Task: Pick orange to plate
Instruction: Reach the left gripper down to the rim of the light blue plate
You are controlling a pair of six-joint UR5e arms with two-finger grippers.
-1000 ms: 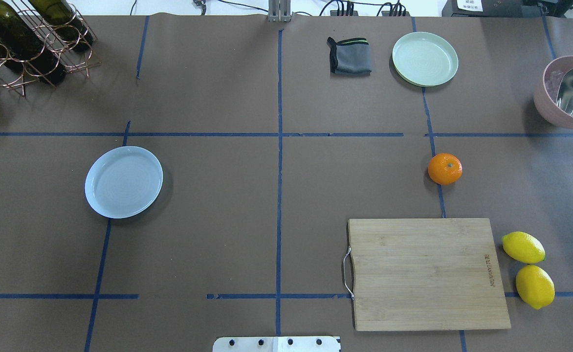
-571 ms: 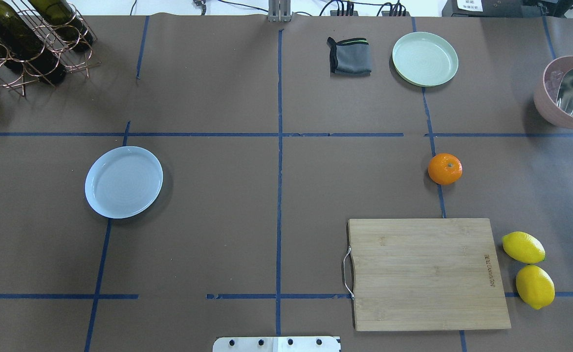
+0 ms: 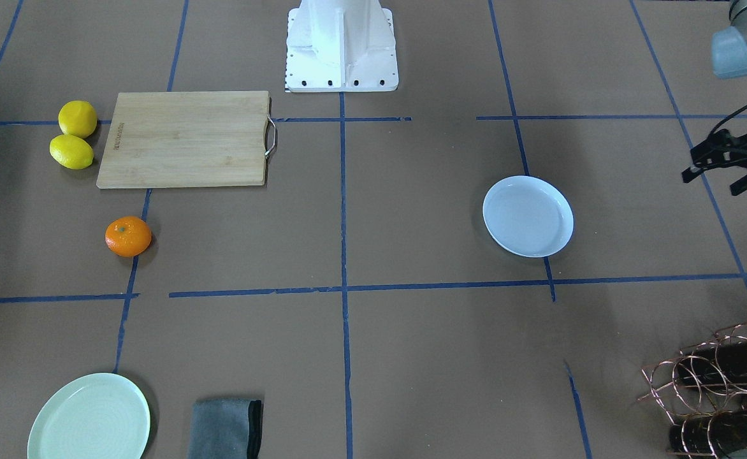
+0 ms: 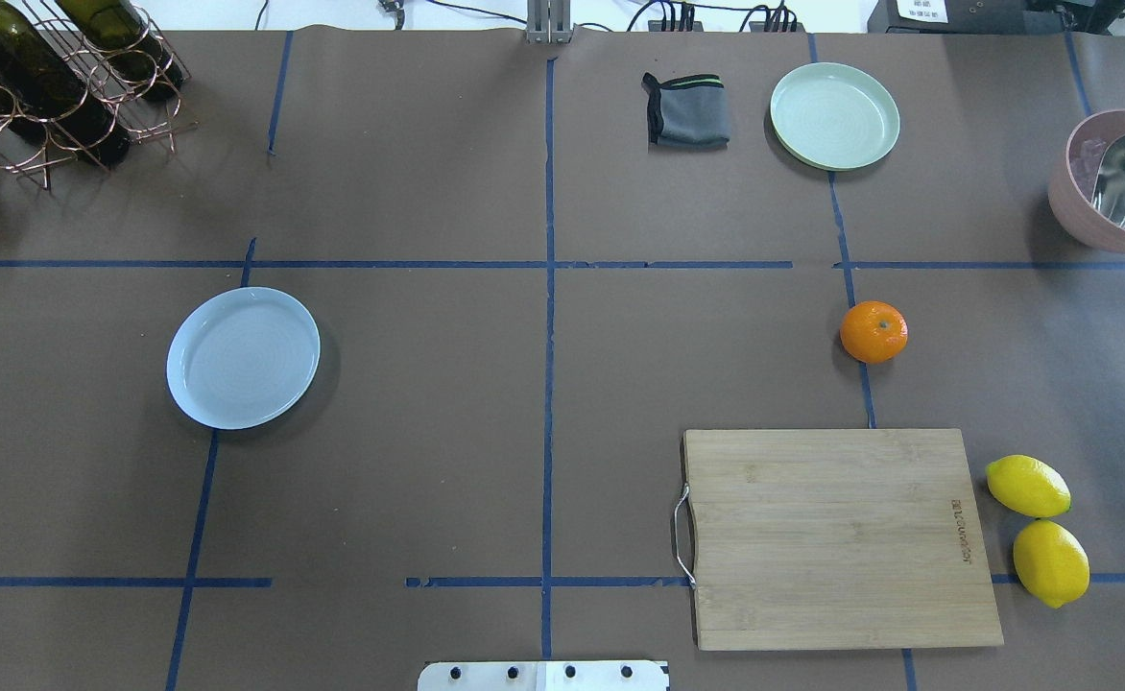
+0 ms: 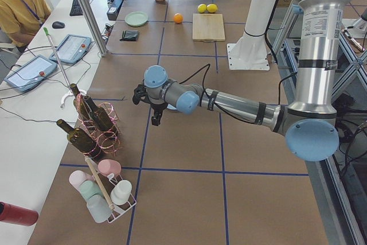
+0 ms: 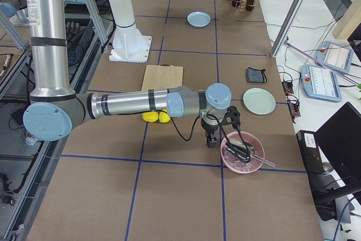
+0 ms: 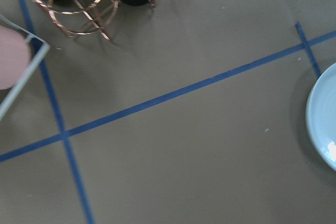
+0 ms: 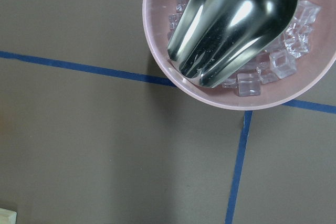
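Tape lines in blue cross the brown table (image 4: pixel 428 432). The orange (image 4: pixel 873 331) sits on one of them in the robot's right half, stem dot up, near the far edge of a bamboo cutting board (image 4: pixel 836 537) but not touching it. The white plate (image 4: pixel 243 357) lies flat in the left half, well apart from the orange.

The left gripper (image 3: pixel 711 182) hangs over the table's left end, between the plate and a copper wine rack (image 4: pixel 54 86) with dark bottles in it. Its fingers (image 3: pixel 690 173) are spread and hold nothing. The left wrist view looks down on bare table, with the plate's rim at one edge and the rack at another.

The right gripper (image 6: pixel 221 129) shows only in the exterior right view, just beside a pink bowl (image 4: pixel 1086 226). Its fingers are spread. The right wrist view shows that bowl holding clear ice cubes and a metal scoop (image 8: pixel 236 19).

Two lemons (image 4: pixel 1038 523) lie touching at the board's right end. A pale green plate (image 4: pixel 834 115) and a folded grey cloth (image 4: pixel 685 113) lie side by side at the far edge.
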